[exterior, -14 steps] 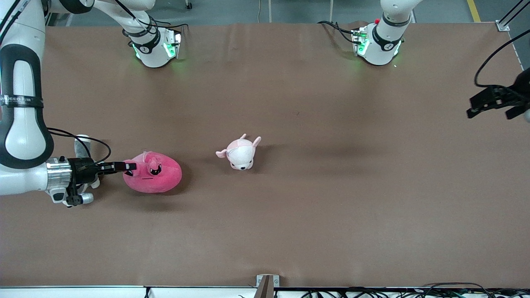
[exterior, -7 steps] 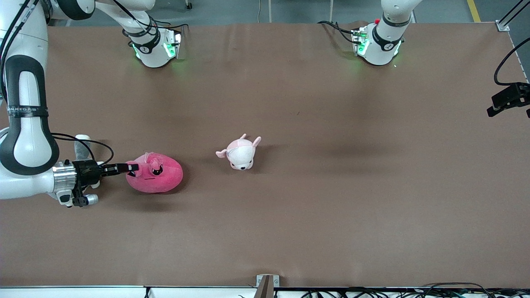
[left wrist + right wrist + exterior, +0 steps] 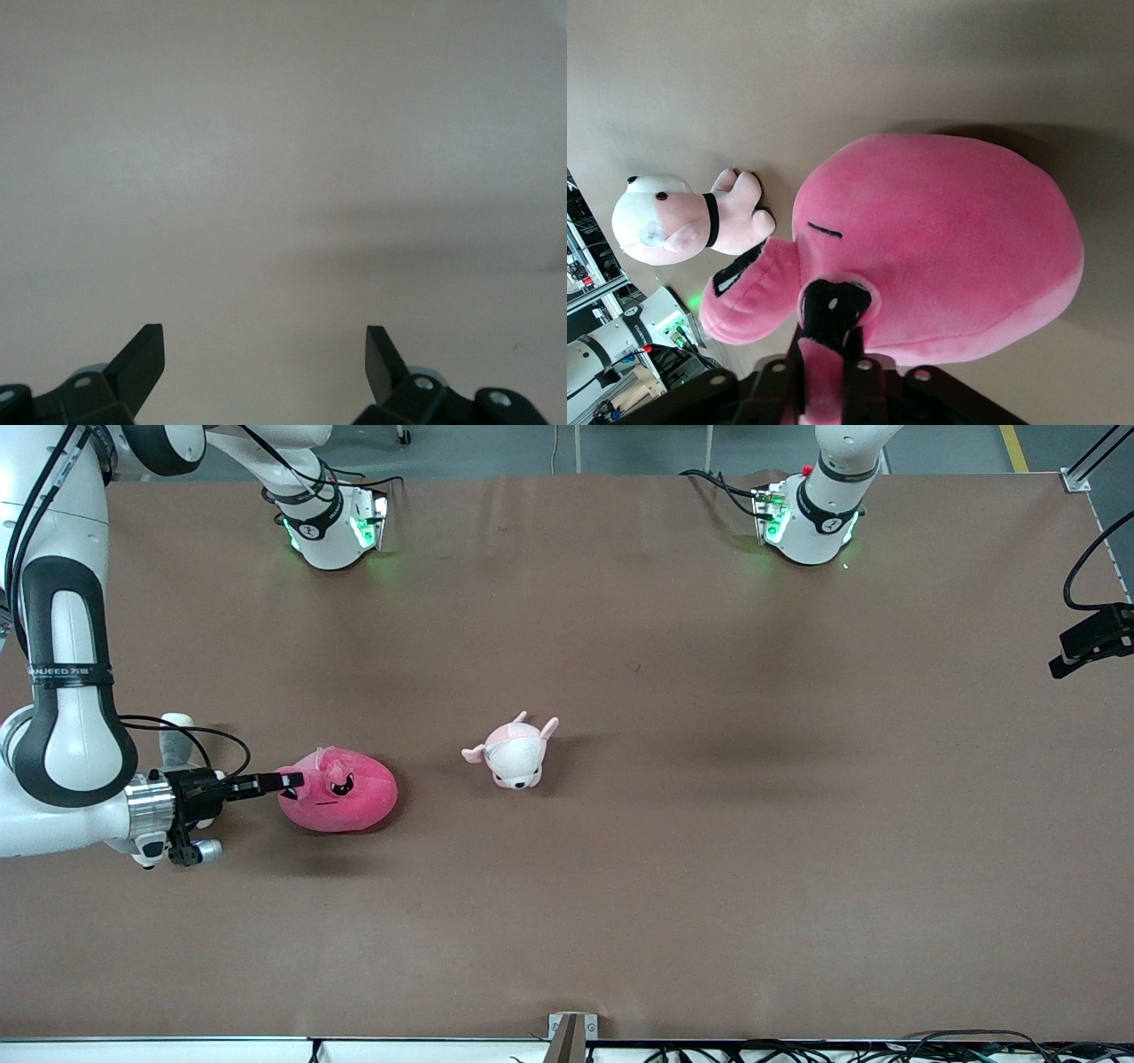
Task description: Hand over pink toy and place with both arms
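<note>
Right tool (image 3: 285,782) found at the right arm's end of the bench (image 3: 620,886), clamped on an eye bump of the pink toy (image 3: 341,793). Fingers (image 3: 824,341) seen in the right wrist view closed together with pink plush pinched between them. Pink toy (image 3: 939,252) observed low over the bench, face up, black eyes and thin straight mouth visible; contact with the bench surface could not be determined. Shadow noted directly beneath it.

Small pale-pink-and-white plush (image 3: 514,753) found lying on the bench beside the pink toy, toward the left arm's end, apart from it and slightly farther from the front camera. Same plush (image 3: 687,221) also visible in the right wrist view, untouched.

Grey-and-white plush (image 3: 174,737) partly hidden by the right arm's wrist, near the right arm's end of the bench; details not discernible.

Left tool (image 3: 1094,638) found raised at the edge of the bench at the left arm's end, well apart from both toys, waiting. Left tool (image 3: 264,354) confirmed in the left wrist view with fingers (image 3: 146,354) spread wide apart, holding nothing, only bare bench surface below.

Green lights noted on both arm bases.
</note>
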